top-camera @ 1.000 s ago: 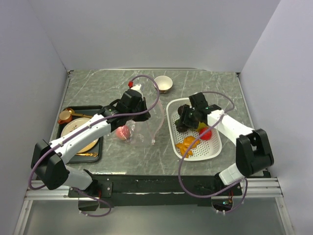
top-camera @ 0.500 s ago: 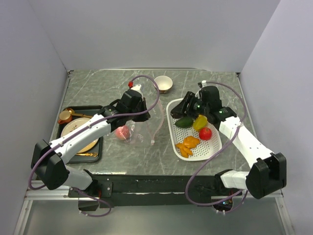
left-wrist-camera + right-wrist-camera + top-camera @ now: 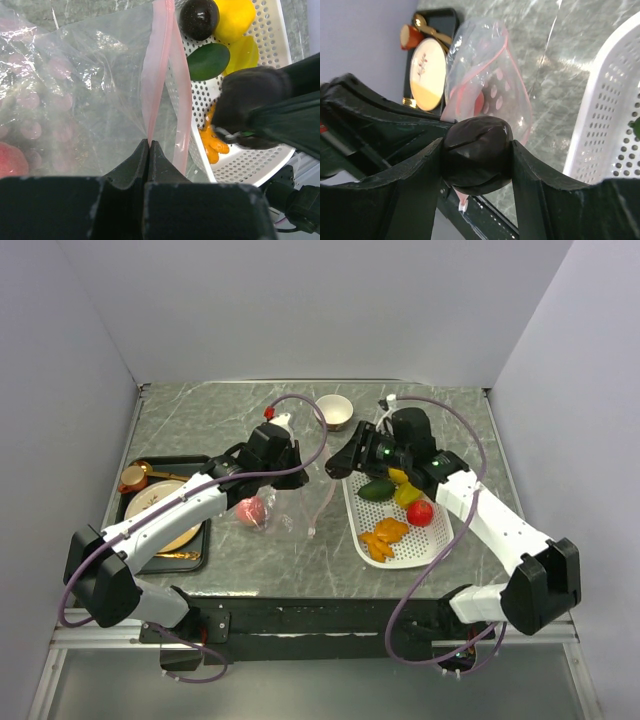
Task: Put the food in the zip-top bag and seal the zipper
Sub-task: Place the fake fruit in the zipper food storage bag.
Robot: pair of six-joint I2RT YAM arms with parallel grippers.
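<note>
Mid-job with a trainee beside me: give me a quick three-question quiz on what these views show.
1. True or false: the left tool pinches the zipper of the zip-top bag.
2. What does the right tool hold? A) a dark brown piece B) a blue piece C) nothing
3. Fill in: the orange piece lies in the white ____.
Key: 1 true; 2 A; 3 basket.
</note>
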